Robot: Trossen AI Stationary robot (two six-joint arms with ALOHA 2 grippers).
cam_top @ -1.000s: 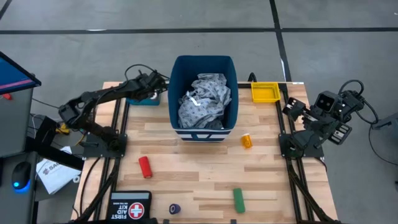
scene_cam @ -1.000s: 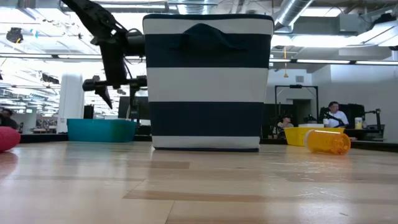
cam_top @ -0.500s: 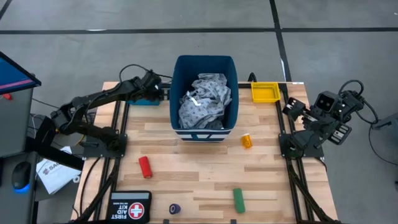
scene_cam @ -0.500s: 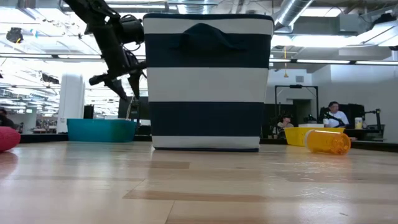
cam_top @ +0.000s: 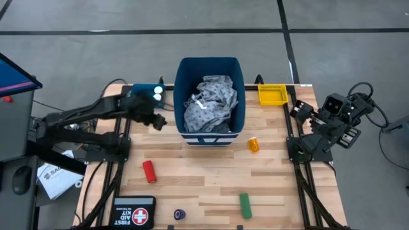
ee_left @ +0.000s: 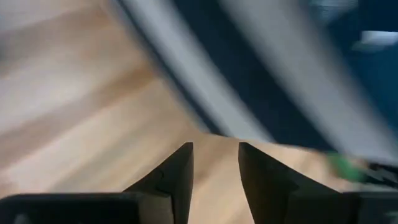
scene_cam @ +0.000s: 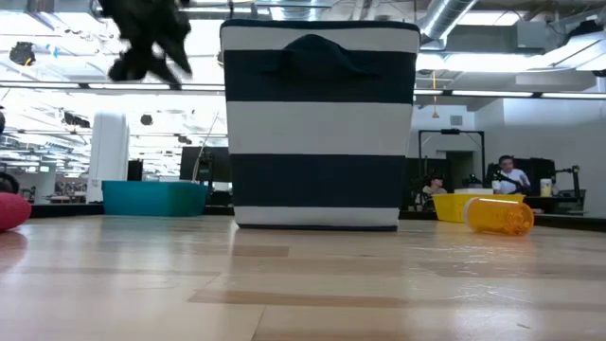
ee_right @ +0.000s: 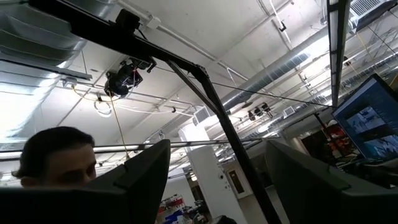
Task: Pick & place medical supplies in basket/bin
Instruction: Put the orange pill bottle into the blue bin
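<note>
Left gripper (cam_top: 158, 121) has swung off the teal tray (cam_top: 153, 90) to the table beside the bin (cam_top: 210, 67), fingers ajar, holding nothing. Gown (cam_top: 211, 102) sits in the bin. You're between picks: next, reach for the red cylinder (cam_top: 149, 170). Right gripper (ee_right: 214, 180) parked open, off the table edge

You look straight down from high on the whole table (cam_top: 211, 179). Your low camera sits at tabletop height, close to the striped bin (scene_cam: 320, 123), which both share. Left wrist faces the boards closely; right wrist tilts toward the ceiling.
</note>
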